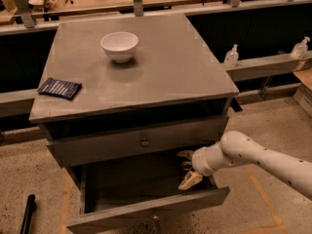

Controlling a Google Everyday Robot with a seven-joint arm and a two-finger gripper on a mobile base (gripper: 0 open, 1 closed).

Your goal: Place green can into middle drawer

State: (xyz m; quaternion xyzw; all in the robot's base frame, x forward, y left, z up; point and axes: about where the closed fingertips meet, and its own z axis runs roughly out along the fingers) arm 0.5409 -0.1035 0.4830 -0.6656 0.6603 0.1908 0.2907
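The middle drawer (146, 209) is pulled out, with a dark inside. My gripper (187, 167) is inside its right part, just above the floor. Its two pale fingers (190, 180) stand spread apart, with a dark gap between them. The green can does not show plainly. Only a dim small shape (185, 165) lies in that gap, and I cannot tell if it is the can. My white arm (253, 157) reaches in from the right.
The upper drawer with a round knob (145, 142) is closed. On the cabinet top (170, 77) stand a white bowl (119, 46) and a dark blue packet (59, 87). A black pole (27, 213) lies on the floor at the left.
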